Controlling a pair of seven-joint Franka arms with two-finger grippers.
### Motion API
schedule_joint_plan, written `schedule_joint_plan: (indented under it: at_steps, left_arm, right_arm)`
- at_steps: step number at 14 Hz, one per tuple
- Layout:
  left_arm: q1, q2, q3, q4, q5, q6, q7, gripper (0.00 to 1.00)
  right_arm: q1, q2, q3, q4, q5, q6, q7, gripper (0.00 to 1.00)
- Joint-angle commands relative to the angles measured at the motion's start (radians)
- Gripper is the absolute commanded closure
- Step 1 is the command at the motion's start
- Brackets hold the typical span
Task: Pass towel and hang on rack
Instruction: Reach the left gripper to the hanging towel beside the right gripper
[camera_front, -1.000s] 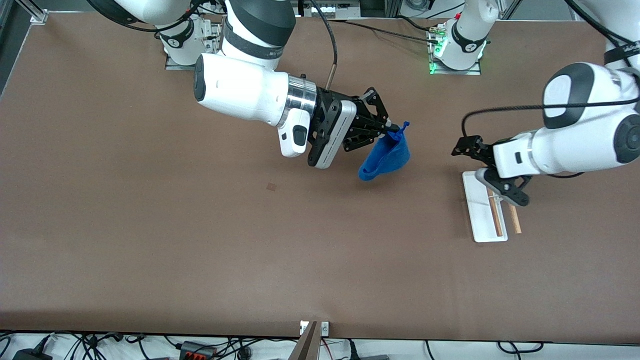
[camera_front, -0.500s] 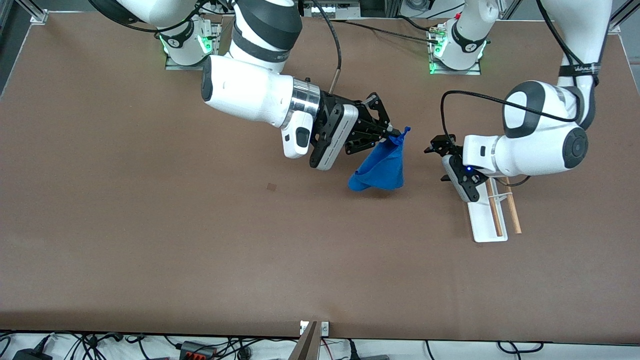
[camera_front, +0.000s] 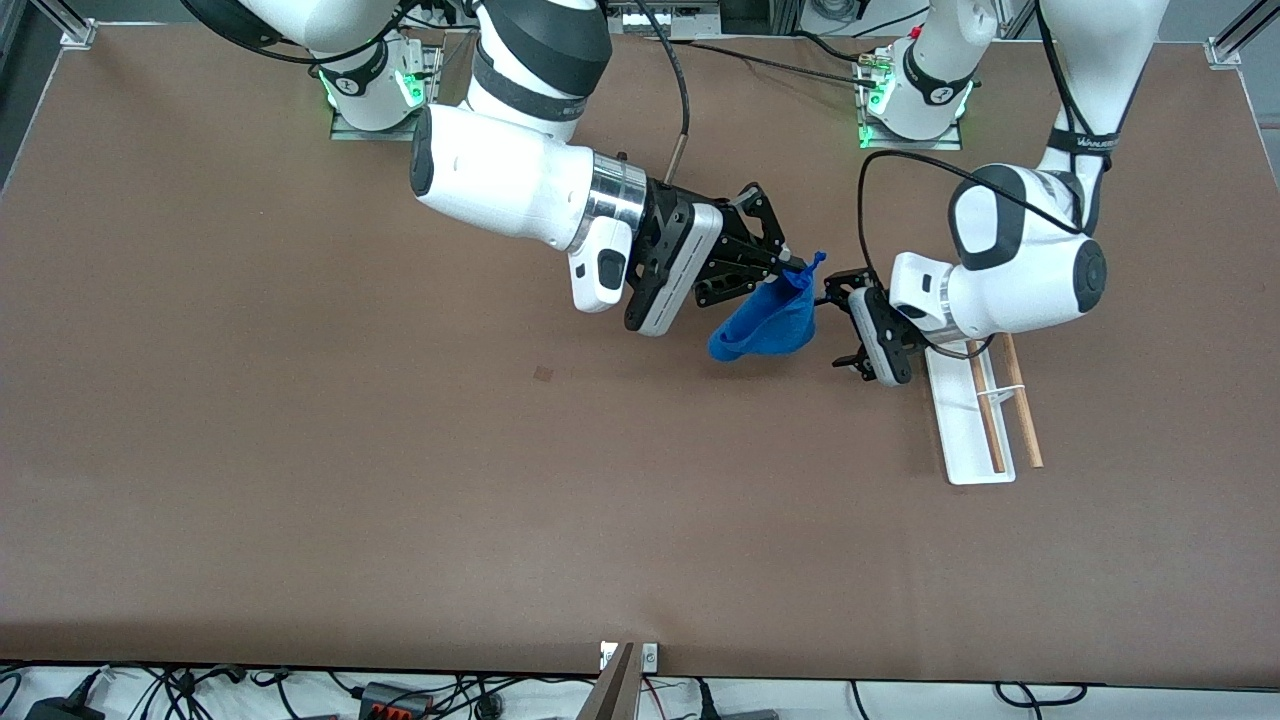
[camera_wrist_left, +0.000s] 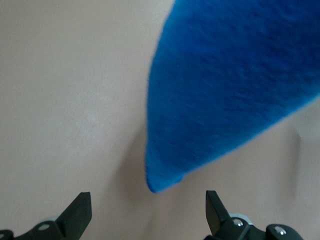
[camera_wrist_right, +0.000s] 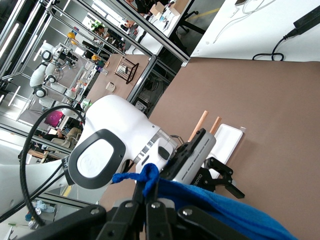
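Towel (camera_front: 765, 320) hangs from the right claw (camera_front: 790, 265), pinched at its top corner. Left claw (camera_front: 845, 325) – fingers spread, empty – sits just beside the cloth, nearer the rack (camera_front: 975, 415), over the tabletop (camera_front: 300, 480).

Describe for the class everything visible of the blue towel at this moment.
The towel is a small, bright blue, fuzzy cloth. It hangs in the air over the table, bunched into a cone. The right pincer is shut on its top corner, where a small tip sticks up. Its lower end droops free; it does not touch the table. The left pincer, open, is beside it without gripping it, between it and the rack.
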Motion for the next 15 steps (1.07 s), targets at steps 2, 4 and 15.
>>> schedule_joint_plan:
  at_steps: [2,4,15]
  left_arm:
    - [0.003,-0.02,-0.044,-0.028,-0.046,0.077,0.04,0.0]
    - [0.002,-0.007,-0.062,-0.02,-0.063,0.105,0.044,0.0]
    - [-0.052,0.063,-0.062,0.064,-0.159,0.155,0.031,0.56]
  right_arm:
    - [0.0,-0.003,0.002,-0.008,-0.011,0.019,-0.01,1.0]
    - [0.0,-0.003,0.002,-0.008,-0.011,0.019,-0.01,1.0]
    - [0.002,-0.003,0.001,-0.01,-0.012,0.022,-0.01,1.0]
